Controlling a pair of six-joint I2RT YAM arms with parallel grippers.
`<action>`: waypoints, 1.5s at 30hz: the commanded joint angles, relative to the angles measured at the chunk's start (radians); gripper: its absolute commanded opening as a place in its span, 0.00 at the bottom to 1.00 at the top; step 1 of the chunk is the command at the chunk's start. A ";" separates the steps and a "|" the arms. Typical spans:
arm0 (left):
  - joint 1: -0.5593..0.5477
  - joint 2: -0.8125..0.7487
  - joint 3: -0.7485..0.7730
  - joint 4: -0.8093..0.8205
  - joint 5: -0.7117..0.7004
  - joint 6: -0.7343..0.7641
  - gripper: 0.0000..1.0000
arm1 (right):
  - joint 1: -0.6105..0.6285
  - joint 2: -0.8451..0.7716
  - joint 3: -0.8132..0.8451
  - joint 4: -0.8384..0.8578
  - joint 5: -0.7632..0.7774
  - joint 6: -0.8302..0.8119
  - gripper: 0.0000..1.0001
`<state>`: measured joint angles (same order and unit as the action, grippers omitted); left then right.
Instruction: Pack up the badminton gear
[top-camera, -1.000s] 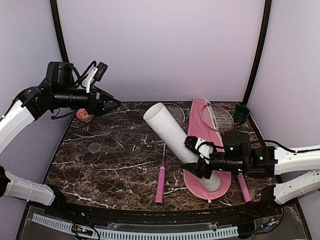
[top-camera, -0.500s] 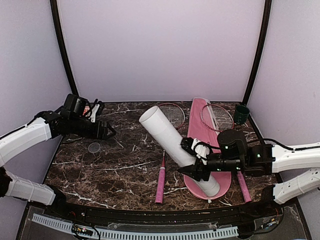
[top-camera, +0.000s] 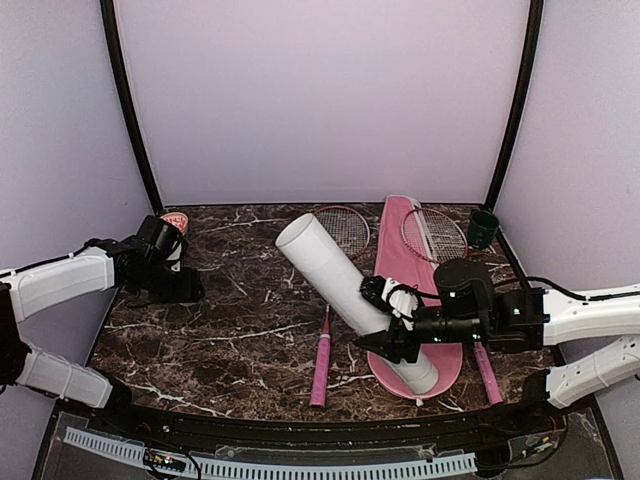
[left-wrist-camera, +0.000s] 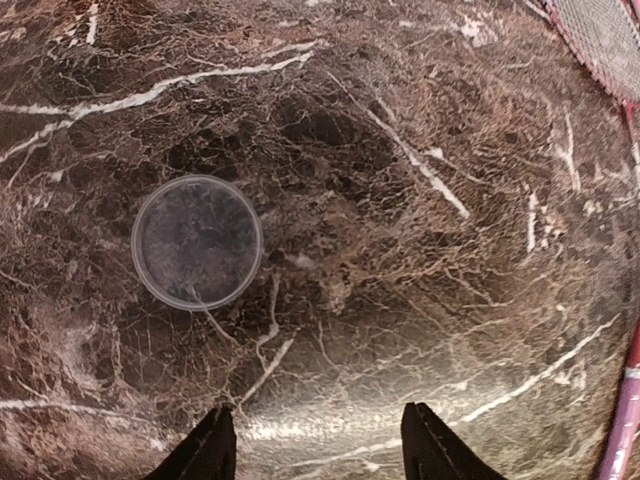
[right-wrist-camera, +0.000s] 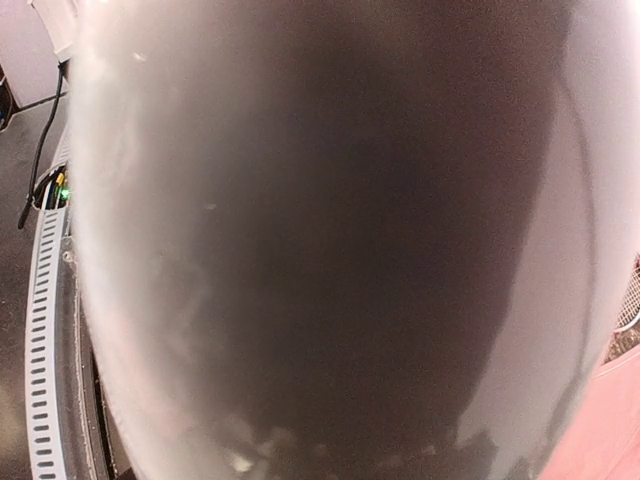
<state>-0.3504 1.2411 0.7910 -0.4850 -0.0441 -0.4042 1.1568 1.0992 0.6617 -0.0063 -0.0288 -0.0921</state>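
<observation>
A long white cardboard tube (top-camera: 335, 270) is held tilted up over the table, its near end resting on the pink racket bag (top-camera: 400, 250). My right gripper (top-camera: 386, 322) is shut around the tube's lower half, and the tube (right-wrist-camera: 320, 240) fills the right wrist view, hiding the fingers. One red-framed racket (top-camera: 345, 228) lies left of the bag, pink handle (top-camera: 320, 370) toward me. A second racket (top-camera: 433, 236) lies on the bag's right side. My left gripper (left-wrist-camera: 322, 445) hangs open low over bare marble at the left, just short of a clear round lid (left-wrist-camera: 197, 242).
A small dark green cup (top-camera: 484, 228) stands at the back right corner. A red-rimmed round object (top-camera: 176, 222) sits at the back left beside my left arm. A racket head (left-wrist-camera: 600, 30) and its shaft (left-wrist-camera: 625, 420) edge the left wrist view.
My left arm has dropped from high at the back left to just above the table by the clear lid, jaws narrowing slightly. The tube's far end has swung a little left in my right gripper.
</observation>
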 joint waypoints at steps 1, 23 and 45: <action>0.007 0.100 0.014 0.018 -0.043 0.052 0.54 | -0.005 -0.038 -0.011 0.089 0.005 0.000 0.26; 0.079 0.414 0.219 0.008 -0.063 0.358 0.30 | -0.005 -0.078 0.011 0.038 -0.047 -0.048 0.26; 0.085 0.548 0.274 -0.046 -0.050 0.384 0.06 | -0.005 -0.066 0.017 0.026 -0.040 -0.056 0.26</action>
<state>-0.2722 1.7718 1.0538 -0.4831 -0.1249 -0.0284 1.1564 1.0416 0.6487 -0.0135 -0.0711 -0.1410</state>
